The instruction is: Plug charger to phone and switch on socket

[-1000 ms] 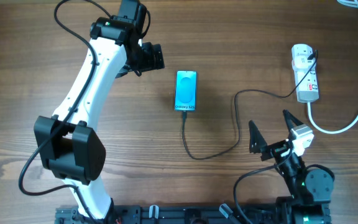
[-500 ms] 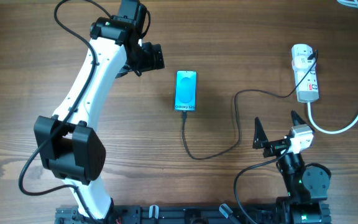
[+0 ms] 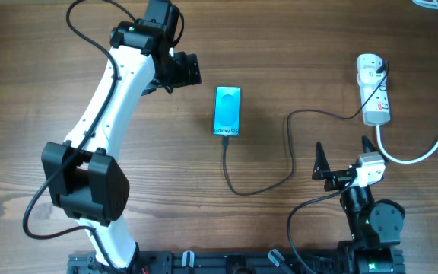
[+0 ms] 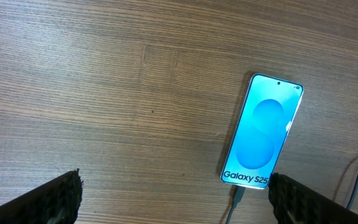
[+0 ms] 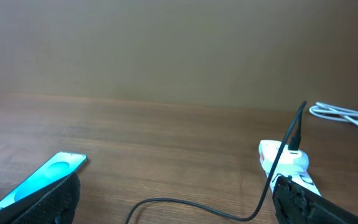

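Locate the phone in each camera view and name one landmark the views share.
Overhead: the phone lies near the centre, a little above the middle, screen lit.
Left wrist: right of centre, with the "Galaxy" text at its lower end.
Right wrist: bottom left corner, seen at a shallow angle.
Shared landmark: the charger, a thin black cable, shows in all three views.

open tabletop (image 3: 310, 46) around phone (image 3: 227, 111), charger (image 3: 290, 148) looped between phone and socket (image 3: 373, 90)
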Available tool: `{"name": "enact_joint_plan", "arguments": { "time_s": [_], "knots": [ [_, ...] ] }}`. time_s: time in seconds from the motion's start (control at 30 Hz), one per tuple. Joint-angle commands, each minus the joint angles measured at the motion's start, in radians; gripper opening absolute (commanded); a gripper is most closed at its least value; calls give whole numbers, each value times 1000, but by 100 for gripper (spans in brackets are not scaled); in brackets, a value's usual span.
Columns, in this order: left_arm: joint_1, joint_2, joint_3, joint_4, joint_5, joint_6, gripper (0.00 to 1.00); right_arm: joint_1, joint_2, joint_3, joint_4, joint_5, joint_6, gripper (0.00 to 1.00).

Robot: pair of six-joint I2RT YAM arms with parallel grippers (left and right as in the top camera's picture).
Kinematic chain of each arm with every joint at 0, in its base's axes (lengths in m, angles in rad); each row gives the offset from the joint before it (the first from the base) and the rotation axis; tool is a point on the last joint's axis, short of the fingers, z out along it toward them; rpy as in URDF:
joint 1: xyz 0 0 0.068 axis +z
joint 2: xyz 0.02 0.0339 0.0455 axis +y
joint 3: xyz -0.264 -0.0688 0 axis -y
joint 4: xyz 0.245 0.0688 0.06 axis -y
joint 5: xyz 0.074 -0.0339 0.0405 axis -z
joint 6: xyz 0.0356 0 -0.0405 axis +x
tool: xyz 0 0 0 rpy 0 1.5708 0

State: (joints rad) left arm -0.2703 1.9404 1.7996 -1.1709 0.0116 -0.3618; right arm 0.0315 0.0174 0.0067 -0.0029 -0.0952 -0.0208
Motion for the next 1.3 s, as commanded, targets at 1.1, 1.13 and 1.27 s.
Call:
{"name": "enact_joint_plan", "arguments": {
  "time_s": [1.1, 1.13, 1.27],
  "knots": [
    [-2, 6, -2, 0, -13, -13, 100, 4, -14, -1, 3, 21, -3, 100],
    [-2, 6, -2, 0, -14, -13, 100, 4, -14, -1, 3, 21, -3, 100],
    [-11, -8, -2, -1, -19, -11, 100, 4, -14, 0, 3, 21, -3, 100]
  ]
}}
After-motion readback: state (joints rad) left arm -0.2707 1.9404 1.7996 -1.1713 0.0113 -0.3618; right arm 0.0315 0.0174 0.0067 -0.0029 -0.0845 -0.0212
